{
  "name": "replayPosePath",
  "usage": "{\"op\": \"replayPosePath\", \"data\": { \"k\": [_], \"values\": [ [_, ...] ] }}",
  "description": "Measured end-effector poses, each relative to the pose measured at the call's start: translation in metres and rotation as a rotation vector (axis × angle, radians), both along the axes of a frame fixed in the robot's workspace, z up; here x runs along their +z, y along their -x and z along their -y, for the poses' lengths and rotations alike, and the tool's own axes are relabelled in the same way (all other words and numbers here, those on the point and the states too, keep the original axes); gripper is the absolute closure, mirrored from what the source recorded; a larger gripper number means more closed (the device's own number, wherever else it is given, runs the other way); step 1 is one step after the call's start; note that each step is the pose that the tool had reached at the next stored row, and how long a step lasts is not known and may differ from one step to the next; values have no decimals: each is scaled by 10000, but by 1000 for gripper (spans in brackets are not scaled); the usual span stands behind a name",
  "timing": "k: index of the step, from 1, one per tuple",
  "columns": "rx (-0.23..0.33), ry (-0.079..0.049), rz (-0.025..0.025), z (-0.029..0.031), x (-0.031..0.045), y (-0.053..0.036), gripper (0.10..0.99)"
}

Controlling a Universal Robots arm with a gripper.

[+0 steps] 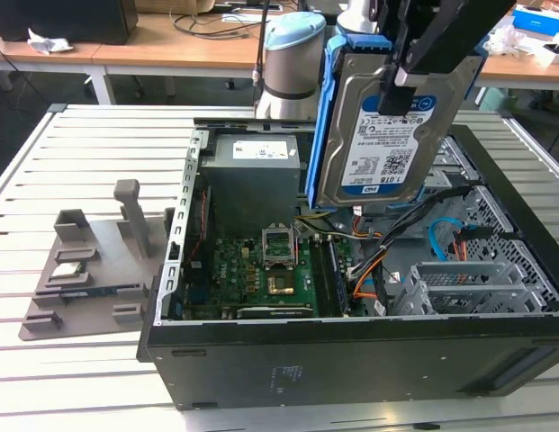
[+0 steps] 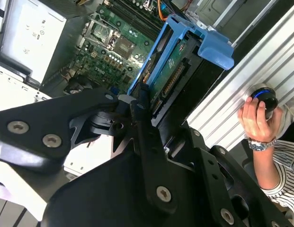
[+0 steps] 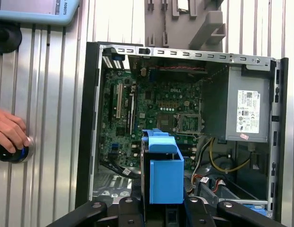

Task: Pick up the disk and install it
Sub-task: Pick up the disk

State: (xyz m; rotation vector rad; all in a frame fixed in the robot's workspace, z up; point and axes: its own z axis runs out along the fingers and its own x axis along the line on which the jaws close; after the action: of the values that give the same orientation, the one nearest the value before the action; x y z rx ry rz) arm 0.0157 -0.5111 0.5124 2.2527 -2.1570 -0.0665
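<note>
The disk (image 1: 374,135), a silver hard drive with a white-and-blue label in a bright blue frame, hangs upright in the air above the open computer case (image 1: 351,351). My gripper (image 1: 407,83) is shut on its upper part, with black fingers on either side. In both wrist views the disk's blue frame (image 2: 184,52) (image 3: 163,175) sticks out from between the fingers (image 2: 137,106), over the case's inside. The disk touches nothing but the gripper.
Inside the case lie the green motherboard (image 1: 265,270), the grey power supply (image 1: 252,175), loose cables (image 1: 369,270) and a metal drive cage (image 1: 459,283). A grey fixture (image 1: 90,261) stands at the exterior view's left. A person's hand (image 3: 9,135) rests on a round button on the slatted table.
</note>
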Motion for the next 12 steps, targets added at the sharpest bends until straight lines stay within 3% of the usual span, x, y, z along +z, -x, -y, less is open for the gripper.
{"op": "replayPosePath", "data": {
  "k": [12],
  "values": [
    [0,1,0,187,-18,0,725]
  ]
}}
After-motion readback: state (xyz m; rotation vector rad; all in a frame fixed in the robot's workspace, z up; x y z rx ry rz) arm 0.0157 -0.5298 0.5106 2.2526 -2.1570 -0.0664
